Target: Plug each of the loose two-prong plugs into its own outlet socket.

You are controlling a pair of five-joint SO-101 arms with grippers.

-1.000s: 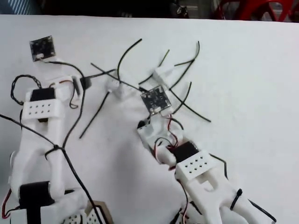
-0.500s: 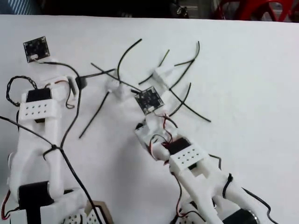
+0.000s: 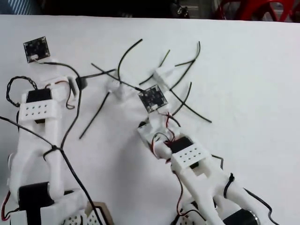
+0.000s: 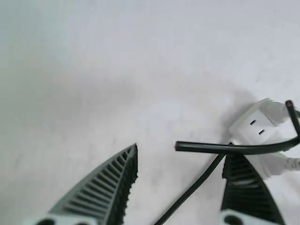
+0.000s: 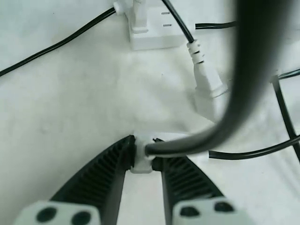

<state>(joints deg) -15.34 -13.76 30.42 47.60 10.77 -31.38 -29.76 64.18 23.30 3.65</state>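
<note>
Plug (image 5: 140, 159) pinched in right gripper (image 5: 144, 145) at centre, left gripper (image 4: 182, 153) spread wide and empty at left, seemingly two sockets (image 5: 150, 35).

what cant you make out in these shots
Right wrist view: prongs of the held plug, buried between the right jaws.
Right wrist view: the outlet, cut off by the picture's edge.
Right wrist view: things behind the blurred near cable.
High view: the grip on the plug, covered by the arm's circuit board.
</note>
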